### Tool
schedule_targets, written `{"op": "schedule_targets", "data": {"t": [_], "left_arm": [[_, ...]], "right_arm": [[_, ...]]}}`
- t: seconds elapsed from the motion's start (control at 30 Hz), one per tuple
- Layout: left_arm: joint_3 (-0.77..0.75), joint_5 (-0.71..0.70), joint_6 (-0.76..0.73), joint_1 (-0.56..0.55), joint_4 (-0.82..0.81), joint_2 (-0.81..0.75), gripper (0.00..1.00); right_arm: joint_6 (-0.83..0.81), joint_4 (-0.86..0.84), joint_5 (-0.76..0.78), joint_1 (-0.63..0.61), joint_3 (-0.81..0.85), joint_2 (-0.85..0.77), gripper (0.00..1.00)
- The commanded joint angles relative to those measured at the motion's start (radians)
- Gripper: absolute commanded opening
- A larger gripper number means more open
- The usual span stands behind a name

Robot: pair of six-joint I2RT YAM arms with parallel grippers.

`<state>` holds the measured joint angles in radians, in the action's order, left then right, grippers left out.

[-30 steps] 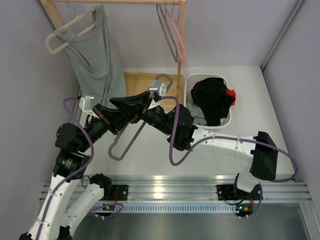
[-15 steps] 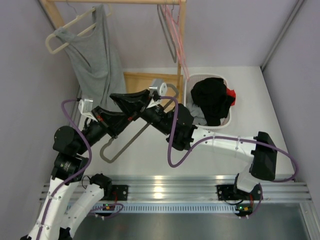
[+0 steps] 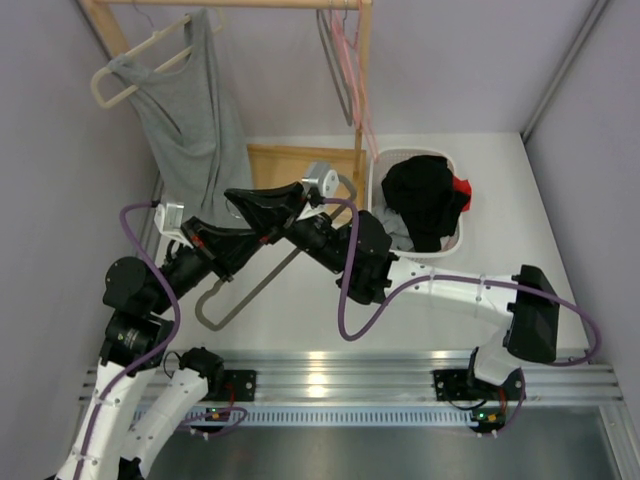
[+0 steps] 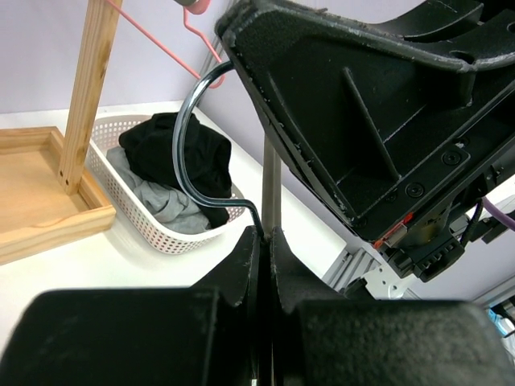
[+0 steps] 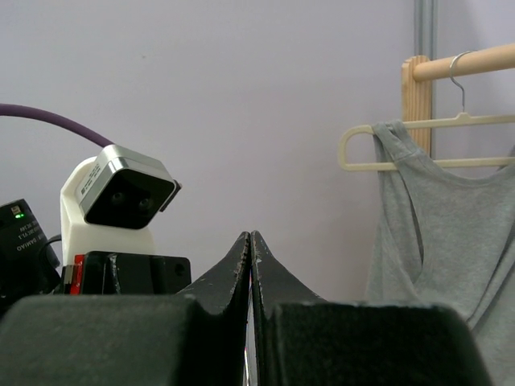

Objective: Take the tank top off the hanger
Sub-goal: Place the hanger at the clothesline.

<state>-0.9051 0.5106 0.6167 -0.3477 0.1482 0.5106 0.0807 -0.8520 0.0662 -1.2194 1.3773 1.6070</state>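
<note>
The grey tank top (image 3: 190,120) hangs on a cream hanger (image 3: 115,85) from the wooden rail at the far left; it also shows in the right wrist view (image 5: 438,233) on that hanger (image 5: 418,122). My left gripper (image 3: 268,238) is shut on the neck of a bare grey hanger (image 3: 250,285), held high over the table. In the left wrist view its stem (image 4: 271,189) rises from between the fingers. My right gripper (image 3: 230,194) is shut and holds nothing I can see, just above the left gripper and in front of the tank top's lower part.
A white basket (image 3: 375,180) of dark clothes stands at the back right, also in the left wrist view (image 4: 121,217). Pink and grey hangers (image 3: 350,60) hang on the rack's right post. The rack's wooden base (image 3: 275,160) lies behind the grippers.
My left gripper has drawn the grey hanger a little nearer. The right gripper has shifted slightly the other way. The tank top has not moved.
</note>
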Motion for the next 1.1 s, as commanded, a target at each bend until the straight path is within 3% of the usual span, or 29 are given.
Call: {"op": "schedule_targets", "data": {"t": [0.0, 0.53, 0.87, 1.07], "left_arm": [[-0.041, 0.046, -0.032, -0.004, -0.099, -0.047, 0.0], [-0.057, 0.054, -0.028, -0.004, -0.099, -0.04, 0.0], [0.003, -0.092, -0.074, -0.004, -0.081, 0.075, 0.0], [-0.029, -0.184, -0.17, -0.004, -0.081, 0.153, 0.0]], "right_arm": [[-0.067, -0.009, 0.152, 0.026, -0.023, -0.05, 0.0], [-0.07, -0.004, 0.17, 0.05, -0.055, -0.078, 0.0], [-0.114, 0.09, 0.146, 0.049, -0.109, -0.318, 0.0], [-0.14, 0.24, 0.152, 0.047, -0.139, -0.501, 0.02]]}}
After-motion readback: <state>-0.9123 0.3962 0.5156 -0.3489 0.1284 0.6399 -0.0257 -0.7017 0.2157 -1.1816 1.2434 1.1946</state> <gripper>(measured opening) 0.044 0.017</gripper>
